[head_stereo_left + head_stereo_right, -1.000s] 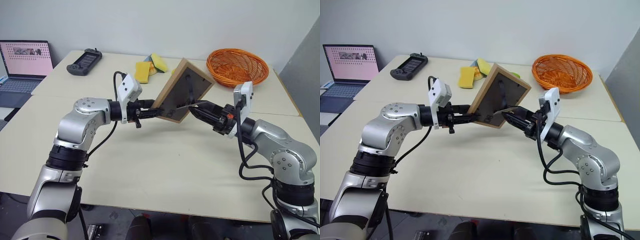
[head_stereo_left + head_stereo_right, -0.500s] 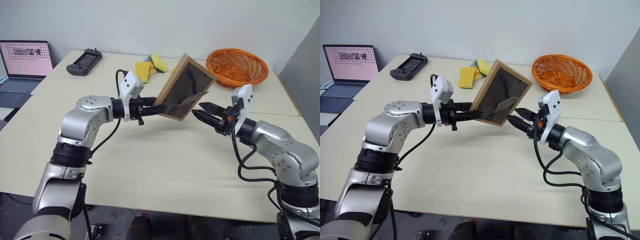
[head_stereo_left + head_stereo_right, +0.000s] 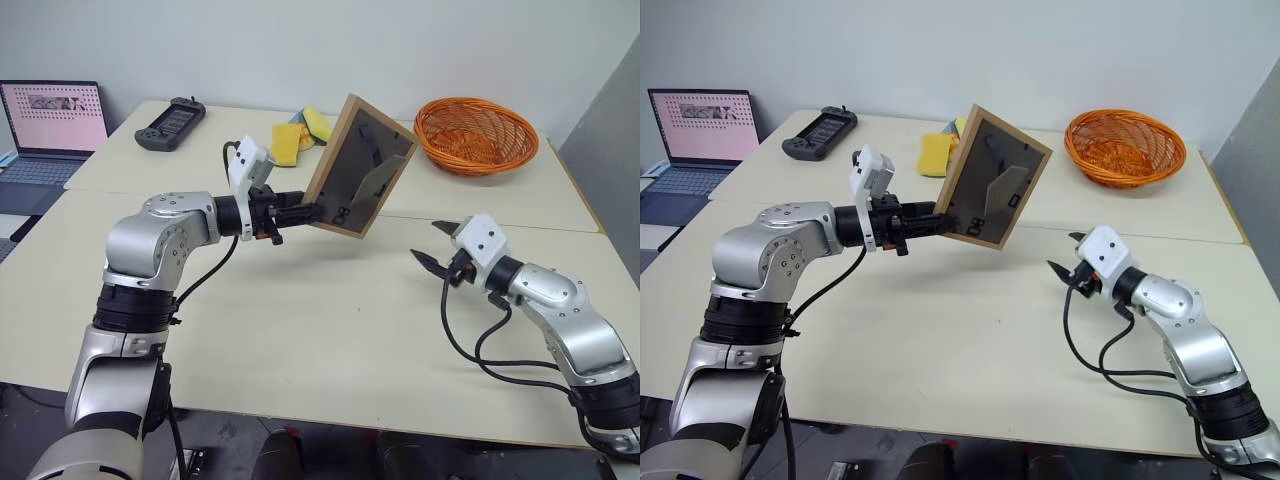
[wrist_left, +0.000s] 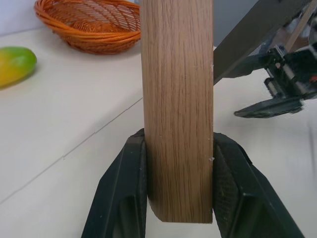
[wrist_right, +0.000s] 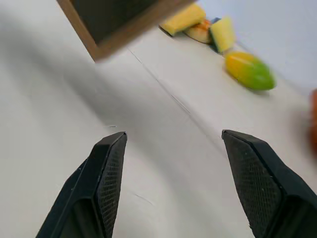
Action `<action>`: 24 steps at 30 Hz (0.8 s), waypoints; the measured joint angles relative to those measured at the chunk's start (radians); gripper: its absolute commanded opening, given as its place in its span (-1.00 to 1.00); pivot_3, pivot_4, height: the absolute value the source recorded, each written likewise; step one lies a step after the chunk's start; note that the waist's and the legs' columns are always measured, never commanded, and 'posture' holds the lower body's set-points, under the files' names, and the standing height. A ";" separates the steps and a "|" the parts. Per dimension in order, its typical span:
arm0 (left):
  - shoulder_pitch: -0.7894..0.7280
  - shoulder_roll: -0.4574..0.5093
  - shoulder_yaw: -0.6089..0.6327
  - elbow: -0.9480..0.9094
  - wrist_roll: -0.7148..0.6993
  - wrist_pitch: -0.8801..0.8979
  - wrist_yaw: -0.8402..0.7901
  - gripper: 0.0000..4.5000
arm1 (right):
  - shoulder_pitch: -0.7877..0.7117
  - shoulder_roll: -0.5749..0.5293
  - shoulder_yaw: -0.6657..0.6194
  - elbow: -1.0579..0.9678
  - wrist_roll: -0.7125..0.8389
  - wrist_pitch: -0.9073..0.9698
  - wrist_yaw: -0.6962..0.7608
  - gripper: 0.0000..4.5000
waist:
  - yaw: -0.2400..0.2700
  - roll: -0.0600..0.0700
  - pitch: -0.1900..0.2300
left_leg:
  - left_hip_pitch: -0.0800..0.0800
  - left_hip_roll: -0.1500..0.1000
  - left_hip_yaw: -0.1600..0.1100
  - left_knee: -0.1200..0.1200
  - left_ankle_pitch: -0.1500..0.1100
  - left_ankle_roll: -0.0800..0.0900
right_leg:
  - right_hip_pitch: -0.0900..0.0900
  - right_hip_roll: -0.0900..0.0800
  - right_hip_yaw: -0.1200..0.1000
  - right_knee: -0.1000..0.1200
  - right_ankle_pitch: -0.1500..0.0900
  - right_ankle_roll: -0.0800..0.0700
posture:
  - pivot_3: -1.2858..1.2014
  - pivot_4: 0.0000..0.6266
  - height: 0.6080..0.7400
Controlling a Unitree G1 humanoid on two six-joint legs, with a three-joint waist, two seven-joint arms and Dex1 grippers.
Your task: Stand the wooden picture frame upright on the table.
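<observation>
The wooden picture frame (image 3: 358, 165) hangs in the air above the table (image 3: 320, 330), tilted, with its dark back panel facing me and its grey stand (image 3: 380, 185) folded out. My left gripper (image 3: 300, 212) is shut on the frame's lower left edge. In the left wrist view its black fingers (image 4: 124, 193) clamp both sides of the light wood edge (image 4: 177, 99). My right gripper (image 3: 432, 245) hovers low over the table to the right of the frame, apart from it, open and holding nothing. In the right wrist view its fingers (image 5: 106, 168) stand wide apart below the frame's corner (image 5: 114, 29).
An orange wicker basket (image 3: 475, 133) stands at the back right. Yellow sponges (image 3: 300, 135) and a green-yellow fruit (image 5: 250, 72) lie behind the frame. A game controller (image 3: 170, 122) and an open laptop (image 3: 50, 125) are at the back left.
My right gripper has come off the frame's back, drawn away to the right and downward, and opened wide. The stand now sticks out. The frame has rolled more upright in the left gripper.
</observation>
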 measured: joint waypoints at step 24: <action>0.098 -0.077 0.283 -0.119 -0.533 0.777 0.435 -0.42 | -0.234 0.006 0.140 0.582 -0.960 -1.034 -0.843 0.45 | -0.025 0.000 0.000 | 0.004 -0.002 -0.003 0.002 0.005 -0.006 | 0.000 -0.001 0.000 0.016 -0.001 -0.002 | 0.03 -0.52 1.00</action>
